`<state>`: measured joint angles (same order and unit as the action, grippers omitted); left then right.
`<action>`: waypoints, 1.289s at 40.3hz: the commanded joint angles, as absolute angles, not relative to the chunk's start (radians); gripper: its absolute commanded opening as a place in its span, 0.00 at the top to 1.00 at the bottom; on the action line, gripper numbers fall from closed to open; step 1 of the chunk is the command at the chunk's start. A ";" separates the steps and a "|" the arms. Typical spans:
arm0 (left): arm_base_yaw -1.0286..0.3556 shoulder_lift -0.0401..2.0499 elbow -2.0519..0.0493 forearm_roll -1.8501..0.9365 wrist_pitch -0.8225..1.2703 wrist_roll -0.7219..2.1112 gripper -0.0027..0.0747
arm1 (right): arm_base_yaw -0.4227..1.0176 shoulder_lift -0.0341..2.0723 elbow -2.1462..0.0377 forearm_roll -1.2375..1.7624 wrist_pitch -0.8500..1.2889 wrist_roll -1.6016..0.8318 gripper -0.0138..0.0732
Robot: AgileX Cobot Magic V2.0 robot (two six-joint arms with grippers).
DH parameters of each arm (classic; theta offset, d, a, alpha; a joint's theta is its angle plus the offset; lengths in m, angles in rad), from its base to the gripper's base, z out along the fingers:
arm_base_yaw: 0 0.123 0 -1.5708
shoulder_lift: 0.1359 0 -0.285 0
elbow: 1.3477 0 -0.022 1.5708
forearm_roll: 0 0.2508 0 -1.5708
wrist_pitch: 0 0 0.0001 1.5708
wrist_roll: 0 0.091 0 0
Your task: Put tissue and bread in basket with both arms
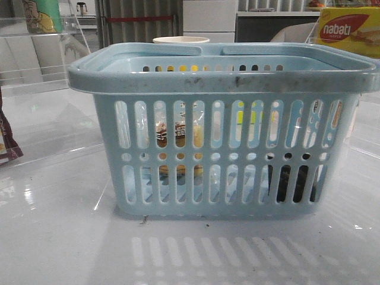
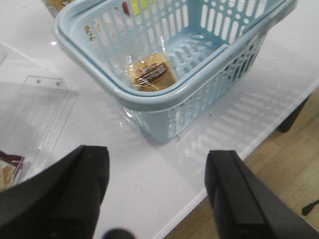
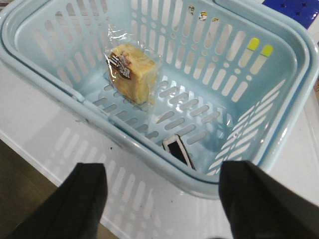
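- Light-blue slotted plastic basket [image 1: 225, 127] fills the middle of the front view, and by the look of it both items are already inside, so you're basically at the back-off stage.
- The tan bread slices in a clear packet with a dark label [image 3: 130, 69] lie on the basket floor, upper left of centre in the right wrist view.
- The small near-black tissue pack [image 3: 178, 149] sits against the near wall, low centre in that same view.
- Your left gripper [image 2: 157, 191] is spread wide and holds nothing, outside the basket over the white table [image 2: 144, 164].
- Right gripper [image 3: 162, 204], same deal: splayed, empty.
- I'd pull both arms straight away without clipping the rim.
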<state>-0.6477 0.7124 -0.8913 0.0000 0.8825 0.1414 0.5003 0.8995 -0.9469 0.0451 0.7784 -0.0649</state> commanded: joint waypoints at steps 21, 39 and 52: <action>-0.650 0.680 -0.822 0.051 0.765 0.082 0.51 | 0.498 0.596 -0.768 0.048 0.760 -0.060 0.47; -0.650 0.680 -0.822 0.047 0.765 0.082 0.85 | 0.498 0.596 -0.768 0.048 0.760 -0.060 0.78; -0.650 0.680 -0.822 0.047 0.765 0.082 0.85 | 0.498 0.596 -0.768 0.048 0.763 -0.060 0.78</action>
